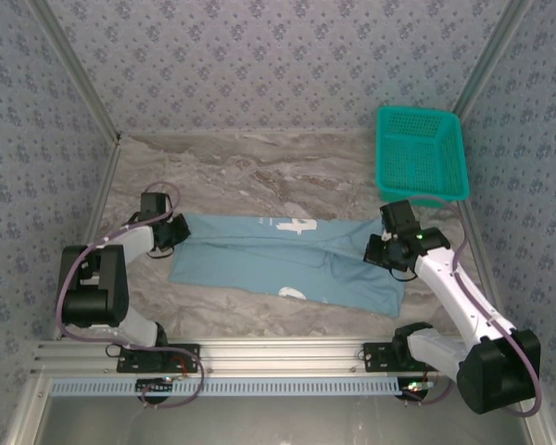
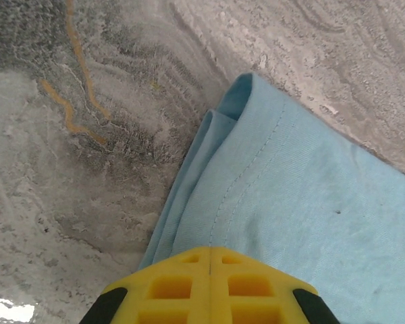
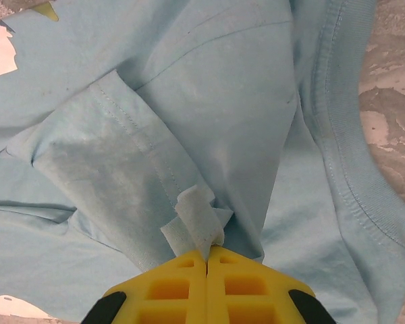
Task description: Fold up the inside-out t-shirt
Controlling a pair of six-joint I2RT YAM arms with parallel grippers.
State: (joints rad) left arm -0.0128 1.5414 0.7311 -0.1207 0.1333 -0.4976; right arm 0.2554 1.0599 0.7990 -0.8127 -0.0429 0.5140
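The inside-out t-shirt (image 1: 278, 260) lies light blue across the middle of the marble table, stretched between both arms, with whitish print patches (image 1: 292, 225) showing. My left gripper (image 1: 176, 230) is at its far-left corner. In the left wrist view its yellow fingers (image 2: 210, 250) are shut, with a stitched hem of the t-shirt (image 2: 283, 196) running in under the tips. My right gripper (image 1: 382, 248) is at the shirt's right end. There its fingers (image 3: 208, 251) are shut on a pinched tuft of the t-shirt (image 3: 155, 135), beside the ribbed collar (image 3: 354, 169).
A teal mesh basket (image 1: 422, 153) stands at the back right, just beyond the right arm. Bare marble tabletop (image 1: 259, 176) stretches behind the shirt. Patterned walls close in the sides and back, and a metal rail (image 1: 259, 357) runs along the near edge.
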